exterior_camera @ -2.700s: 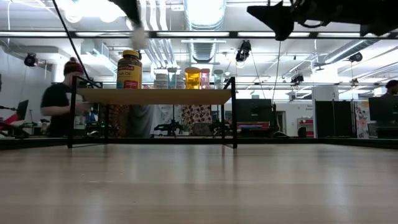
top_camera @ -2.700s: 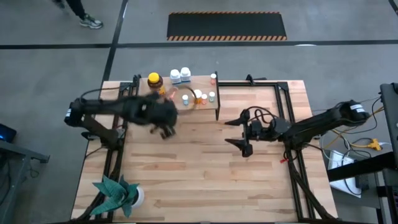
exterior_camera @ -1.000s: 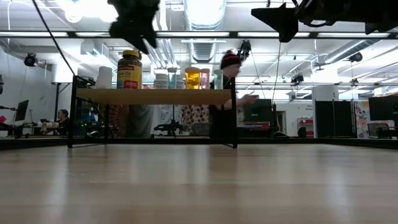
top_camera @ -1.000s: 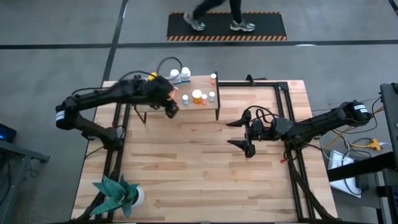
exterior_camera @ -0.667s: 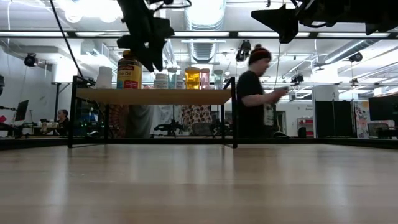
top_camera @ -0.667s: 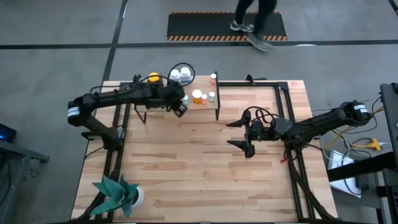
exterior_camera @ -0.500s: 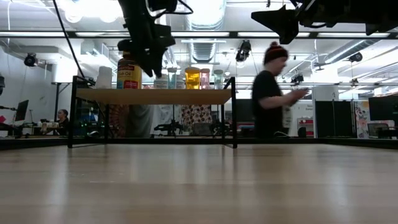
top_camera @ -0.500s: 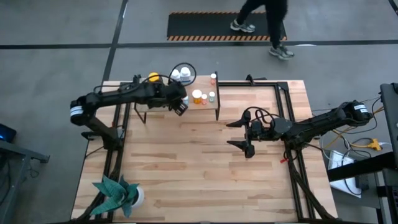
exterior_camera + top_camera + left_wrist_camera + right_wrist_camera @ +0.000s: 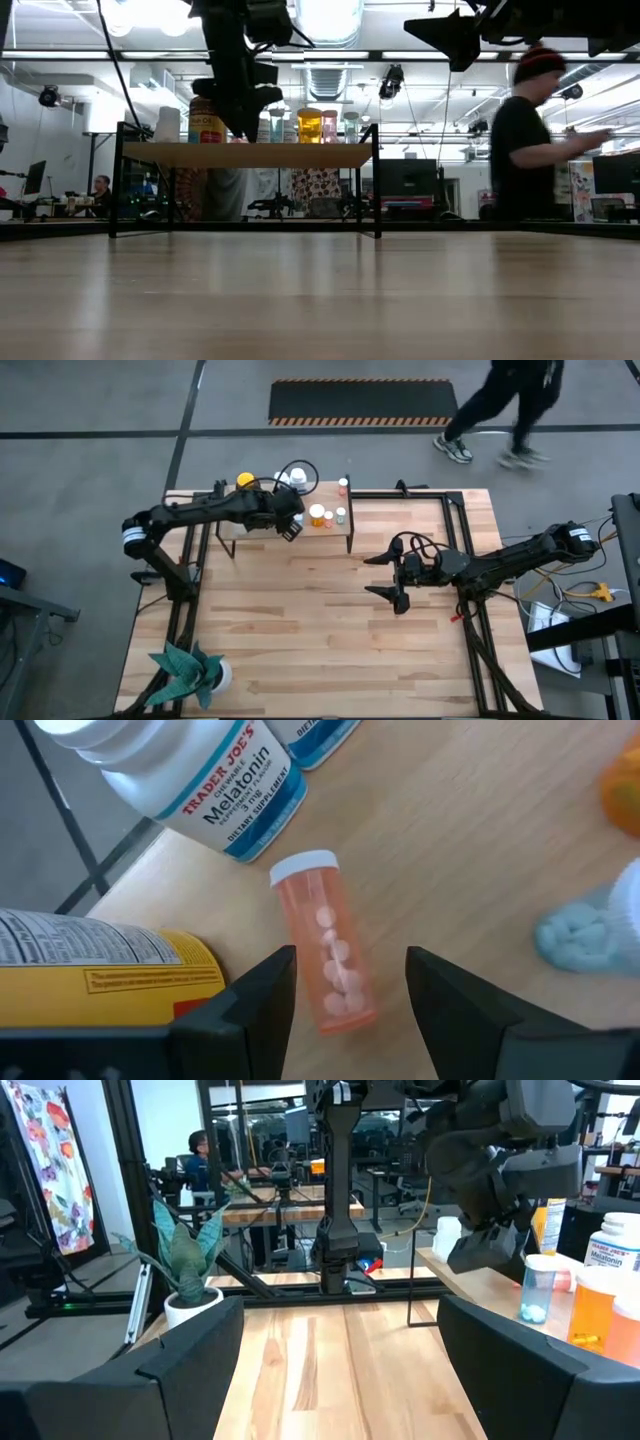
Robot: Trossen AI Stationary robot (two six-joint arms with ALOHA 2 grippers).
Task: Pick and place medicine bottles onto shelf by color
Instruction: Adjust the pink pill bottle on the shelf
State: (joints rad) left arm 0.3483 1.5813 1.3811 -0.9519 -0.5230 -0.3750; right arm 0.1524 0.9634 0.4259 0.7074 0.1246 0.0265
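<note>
Left gripper [image 9: 345, 1005] poised over the shelf [image 9: 335, 533], fingers partly open and holding nothing. Directly between the fingers, seen from the left wrist view: a small orange bottle [image 9: 325, 940] with a white cap, lying on its side on the shelf board. Close beside it, an amber jar with yellow label [image 9: 110, 970] and a white bottle [image 9: 200, 780] marked melatonin; a pale-blue bottle [image 9: 585, 930] a little further off. In the high view, more bottles [image 9: 318, 514] standing toward the other end of the shelf.

Step in hand, as a judgement: reaching for the fallen orange bottle, probably to stand it up or move it to its color group. Not yet gripped.

Next move likely calls for: lowering a little more, keeping the fingers on both sides of the bottle body, closing gently because a round lying bottle can roll away, and avoiding a bump into the amber jar nearby.

Right gripper [image 9: 389, 573] waiting above the middle of the table [image 9: 320, 640], well apart from the shelf, fingers spread and also holding nothing.
</note>
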